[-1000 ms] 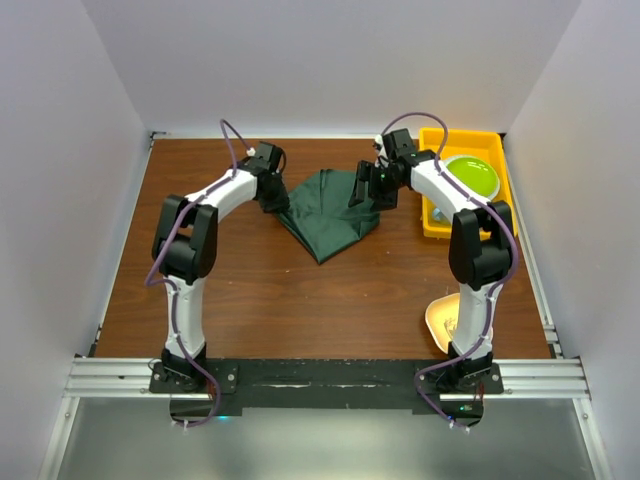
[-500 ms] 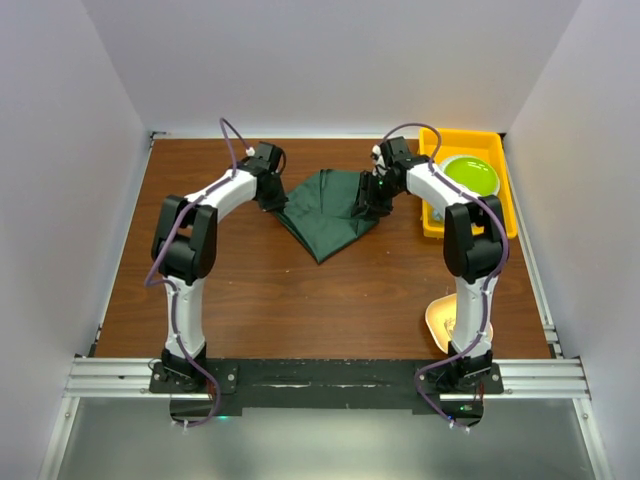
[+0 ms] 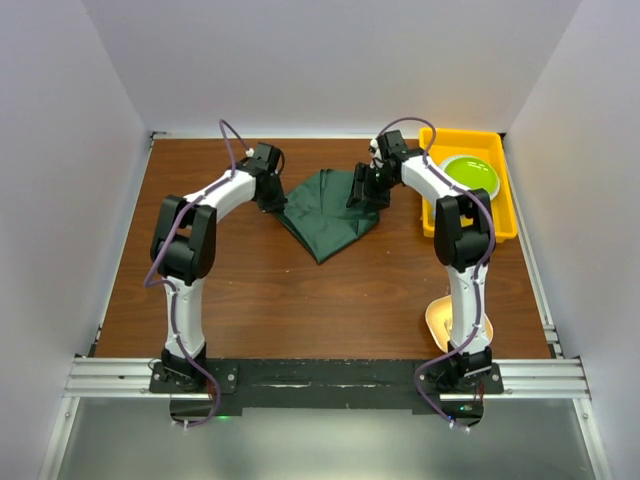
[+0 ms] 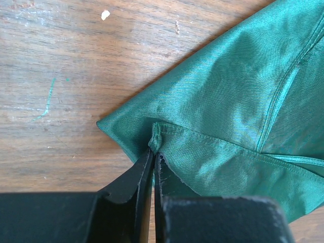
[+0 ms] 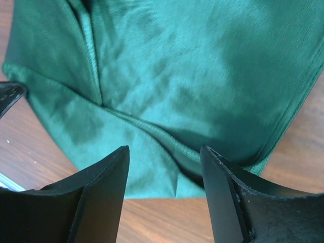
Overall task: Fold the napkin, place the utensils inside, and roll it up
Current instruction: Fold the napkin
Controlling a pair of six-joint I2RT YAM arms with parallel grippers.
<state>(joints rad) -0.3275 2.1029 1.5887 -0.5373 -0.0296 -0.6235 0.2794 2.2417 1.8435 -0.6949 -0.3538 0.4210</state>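
Observation:
The dark green napkin (image 3: 328,212) lies bunched in a rough triangle at the back middle of the wooden table. My left gripper (image 3: 277,201) is at its left corner; in the left wrist view the jaws (image 4: 155,151) are shut on a small pinch of the napkin's hem (image 4: 238,111). My right gripper (image 3: 360,192) hangs over the napkin's right edge; in the right wrist view it (image 5: 164,152) is open and empty above a folded hem of the napkin (image 5: 167,81). No spoon shows in any view.
A yellow tray (image 3: 432,218) stands at the back right and holds a green bowl (image 3: 470,176). A pale beige plate (image 3: 441,322) lies near the right arm's base. Side walls close in the table on both sides.
My right gripper has moved left and back along the napkin's right edge, and the right arm has swung away from the tray. The left gripper and napkin have stayed put.

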